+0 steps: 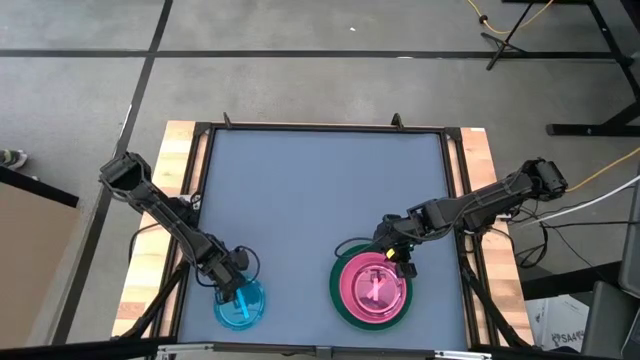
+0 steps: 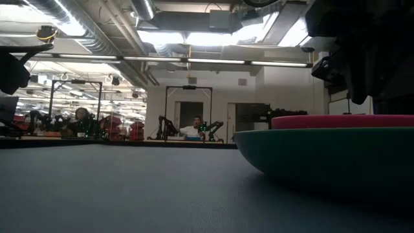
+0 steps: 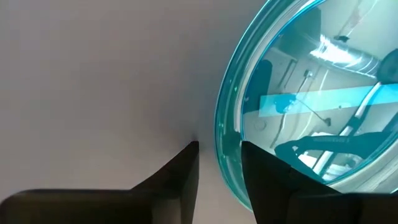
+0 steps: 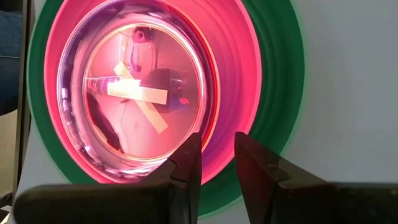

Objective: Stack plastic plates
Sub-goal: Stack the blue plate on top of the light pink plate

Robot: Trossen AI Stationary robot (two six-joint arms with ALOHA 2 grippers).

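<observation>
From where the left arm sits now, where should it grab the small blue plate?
Take the translucent blue plate by its raised rim, on the edge facing the left gripper. It lies flat on the table, so only the rim offers a pinch: one finger inside, one outside. The fingers already straddle that edge, so closing there looks best.

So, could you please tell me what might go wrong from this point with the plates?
1. The left gripper has its fingers straddling the rim of the blue plate; such a thin edge grip might slip or tilt the plate on lifting.
2. The right gripper hovers close over the pink plates on the green plate; moving off could nudge the stack.
</observation>
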